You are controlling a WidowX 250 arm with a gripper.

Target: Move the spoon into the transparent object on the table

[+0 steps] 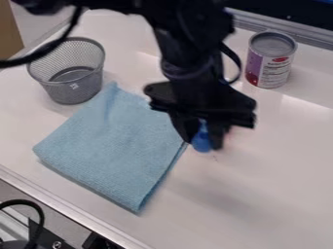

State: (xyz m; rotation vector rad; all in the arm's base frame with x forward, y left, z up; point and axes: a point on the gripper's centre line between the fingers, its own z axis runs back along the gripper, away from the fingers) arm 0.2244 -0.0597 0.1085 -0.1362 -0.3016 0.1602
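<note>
In the end effector [202,140], blue spoon [203,142]

Behind the pincer [206,141], the can [271,61] has a metal lid; nearby lie a textured matt cloth [114,146] and smooth, glossy white tabletop [260,194].

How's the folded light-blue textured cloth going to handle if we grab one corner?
Likely floppy: the folded light-blue textured cloth has soft, slightly wavy edges, so it would probably sag from the grip. It looks loosely layered along its lower right edge, so one corner may lift and unfold it. Lying flat, it shouldn't roll or tip; pushed, it may bunch.
</note>
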